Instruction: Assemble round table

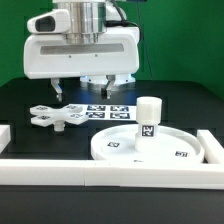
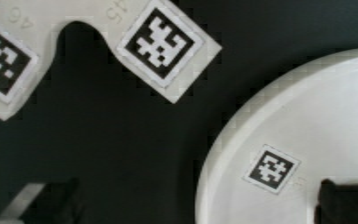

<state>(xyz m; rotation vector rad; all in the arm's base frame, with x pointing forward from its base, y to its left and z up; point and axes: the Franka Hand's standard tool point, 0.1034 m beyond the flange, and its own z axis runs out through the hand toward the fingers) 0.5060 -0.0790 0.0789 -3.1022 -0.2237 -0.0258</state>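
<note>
The large rimmed round disc (image 1: 150,148) lies flat at the front of the table. The short thick cylinder leg (image 1: 149,118) stands upright on it. The flat cross-shaped foot piece (image 1: 55,115) lies on the black table toward the exterior view's left of the disc. My gripper (image 1: 88,90) hangs open and empty above the table and the disc's edge, touching none of these parts. In the wrist view the disc's rim and one of its tags (image 2: 274,168) show, with two tagged lobes of the foot piece (image 2: 163,45) beyond it. My gripper (image 2: 194,205) is open, with only black table and disc edge between its fingers.
The marker board (image 1: 108,110) lies flat behind the disc. Long white border rails (image 1: 100,172) run along the front and up both sides. A green wall stands at the back.
</note>
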